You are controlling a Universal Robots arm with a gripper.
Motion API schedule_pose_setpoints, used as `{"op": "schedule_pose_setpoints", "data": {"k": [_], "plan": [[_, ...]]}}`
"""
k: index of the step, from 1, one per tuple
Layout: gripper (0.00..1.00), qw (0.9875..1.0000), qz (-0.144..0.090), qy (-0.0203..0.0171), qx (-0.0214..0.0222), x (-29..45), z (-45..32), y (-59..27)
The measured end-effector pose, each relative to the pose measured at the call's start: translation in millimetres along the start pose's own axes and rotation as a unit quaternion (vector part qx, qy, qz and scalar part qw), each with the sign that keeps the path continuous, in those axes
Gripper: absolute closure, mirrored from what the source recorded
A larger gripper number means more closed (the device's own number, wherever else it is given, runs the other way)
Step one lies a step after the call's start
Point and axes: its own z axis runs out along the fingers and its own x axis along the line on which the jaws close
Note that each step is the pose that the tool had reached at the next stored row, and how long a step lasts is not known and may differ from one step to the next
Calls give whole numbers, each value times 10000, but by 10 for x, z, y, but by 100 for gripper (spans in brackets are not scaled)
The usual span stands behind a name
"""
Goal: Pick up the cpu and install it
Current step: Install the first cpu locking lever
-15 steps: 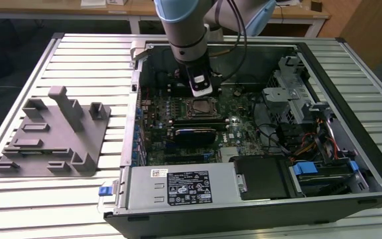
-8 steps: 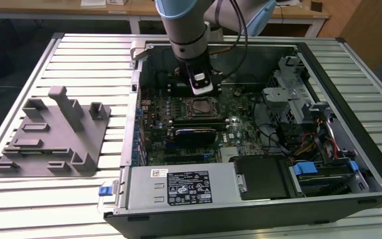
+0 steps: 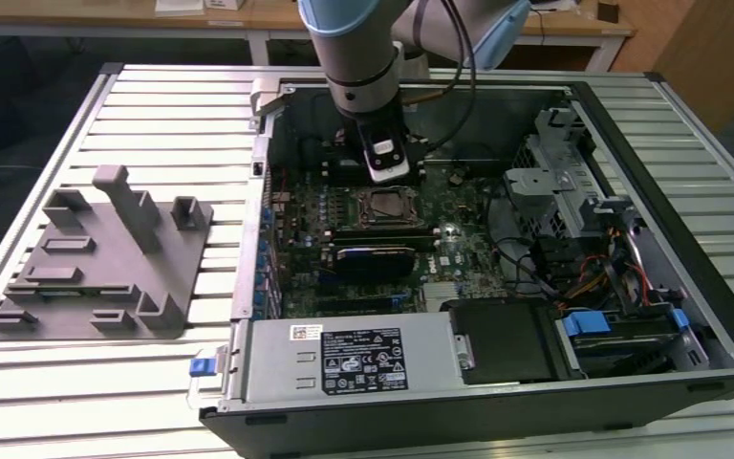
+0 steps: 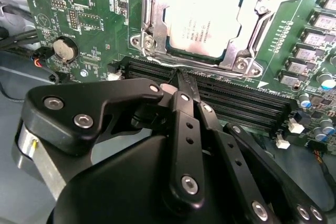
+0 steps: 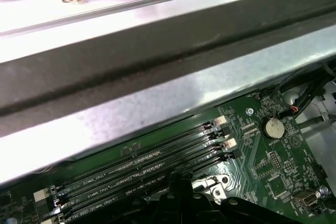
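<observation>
The cpu (image 4: 207, 20) is a thin square chip with a pale silvery metal top and a greenish edge. In the second wrist view it lies flat in the motherboard socket (image 4: 251, 24), framed by the socket's bright metal bracket. In the exterior view the socket (image 3: 384, 207) sits near the middle of the green motherboard (image 3: 469, 251) inside the opened computer case (image 3: 673, 239), which lies on its side on the slatted metal counter (image 3: 163, 105).

The gripper (image 4: 181, 77) hangs just short of the socket, over the black memory slots (image 4: 247, 100). Its jaws are pressed together into a narrow tip that holds nothing and is clear of the cpu.

The arm (image 3: 356, 48) comes down nearly upright from above into the case, with its wrist just behind the socket. A grey parts fixture (image 3: 106, 258) stands on the counter at the exterior view's left, well apart from the case.
</observation>
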Motion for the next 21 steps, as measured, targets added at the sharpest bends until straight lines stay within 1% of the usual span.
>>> {"op": "schedule_pose_setpoints", "data": {"k": [2, 3, 5, 6, 10, 14, 16, 17, 21], "plan": [[89, 10000, -8, -8, 38, 0, 0, 0], [89, 10000, -15, -13, 69, -1, 1, 0], [89, 9999, -30, -21, 151, -3, 2, 1], [89, 9998, -39, -24, 199, -4, 3, 1], [89, 9991, -76, -24, 423, -10, 8, 3], [89, 9979, -108, -8, 642, -14, 11, 4], [89, 9973, -119, 4, 729, -16, 13, 5], [89, 9971, -121, 11, 746, -16, 14, 5], [89, 9971, -121, 15, 750, -16, 13, 5]]}}
